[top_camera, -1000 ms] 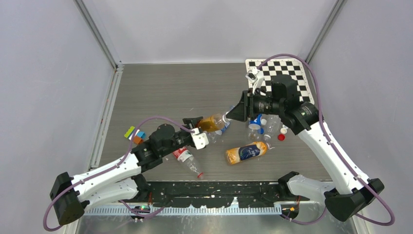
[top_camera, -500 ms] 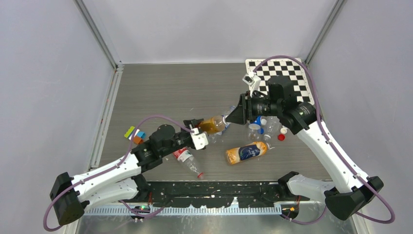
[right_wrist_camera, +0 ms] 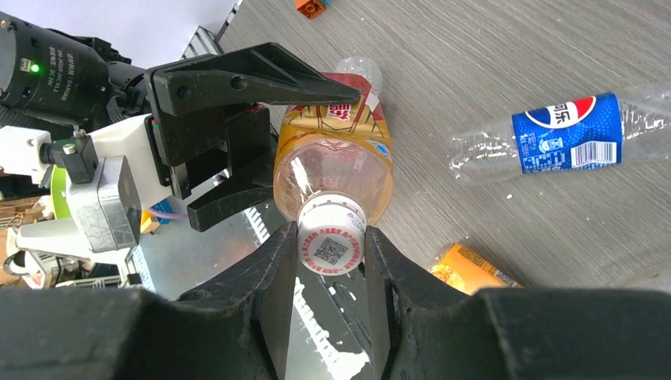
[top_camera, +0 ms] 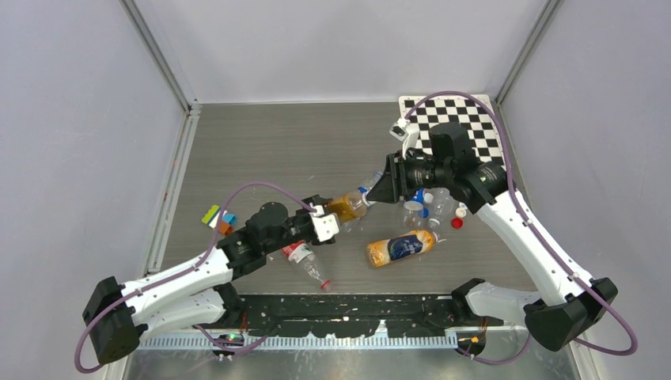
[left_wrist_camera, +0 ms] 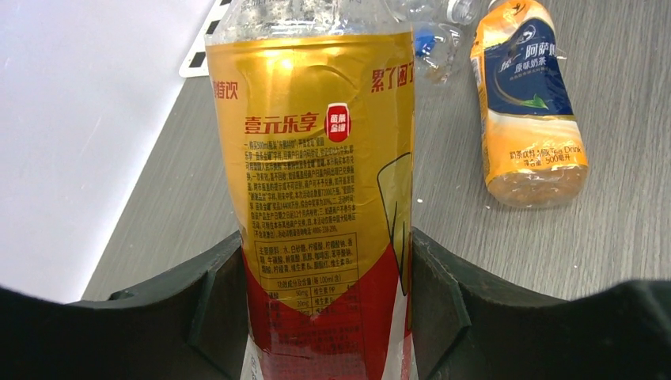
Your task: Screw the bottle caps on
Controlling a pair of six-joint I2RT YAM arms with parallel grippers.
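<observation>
My left gripper [top_camera: 323, 212] is shut on a yellow-and-red labelled bottle [top_camera: 346, 205], which fills the left wrist view [left_wrist_camera: 324, 198] between both jaws. My right gripper [top_camera: 373, 192] is shut on a white cap [right_wrist_camera: 332, 245] with a QR code that sits on this bottle's neck [right_wrist_camera: 332, 170]. The left gripper [right_wrist_camera: 237, 119] shows behind the bottle in the right wrist view. Loose caps lie near the right arm: a red one [top_camera: 457, 223], a white one [top_camera: 460, 211] and a blue one [top_camera: 425, 212].
An orange-labelled tea bottle [top_camera: 401, 247] lies in the middle front and shows in the left wrist view [left_wrist_camera: 526, 95]. A red-labelled bottle [top_camera: 305, 262] lies by the left arm. A blue-labelled bottle [right_wrist_camera: 566, 134] and clear bottles [top_camera: 415, 206] lie right. Coloured blocks [top_camera: 219, 217] lie left; a checkerboard [top_camera: 467, 127] is far right.
The right gripper has shifted slightly toward the front while it holds the cap. The left gripper and the bottle have moved slightly toward the front.
</observation>
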